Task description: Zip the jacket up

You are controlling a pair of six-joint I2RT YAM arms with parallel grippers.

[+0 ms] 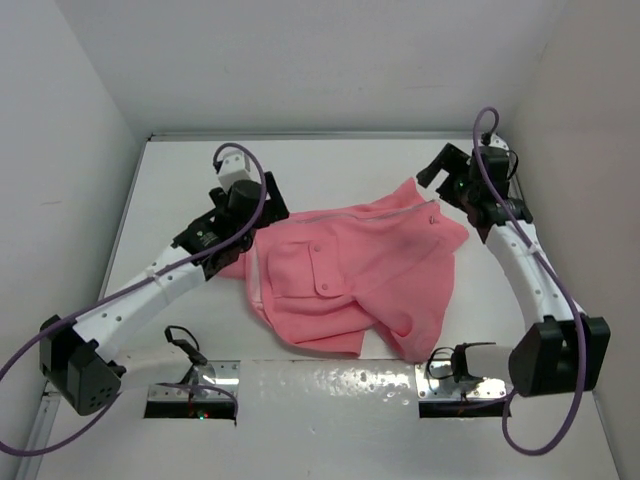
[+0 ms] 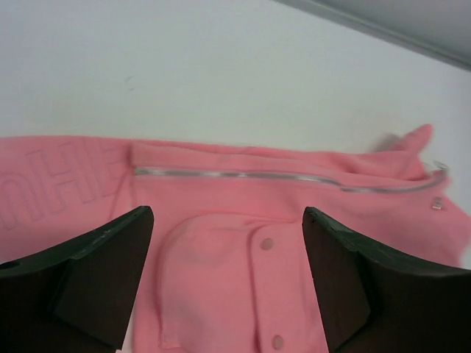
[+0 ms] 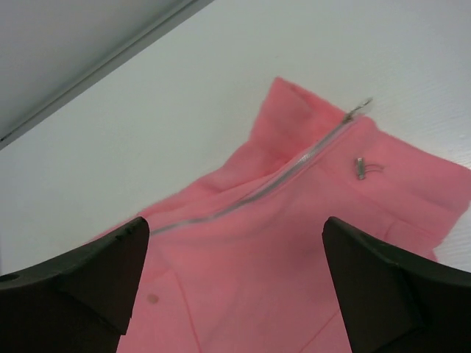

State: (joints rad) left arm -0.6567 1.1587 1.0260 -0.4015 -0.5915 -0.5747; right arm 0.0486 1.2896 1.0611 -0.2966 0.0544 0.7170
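Jacket (image 1: 350, 285) lies bunched mid-frame on the table (image 1: 330, 165), front up, pocket (image 1: 312, 268) showing. Zipper (image 3: 280, 180) reads as one closed line running to the collar, and the pull (image 3: 360, 110) sits at the collar end. By my reading the zipping looks done.

Left gripper (image 2: 227, 215) is over the jacket's left edge in the top view, fingers spread wide with nothing between them. That is the hem end of the zip, a spot suited to pinning fabric against a tug.

Right gripper (image 3: 235, 224) is at upper right, just off the collar, likewise spread and empty, and it faces along the zip line toward the pull.
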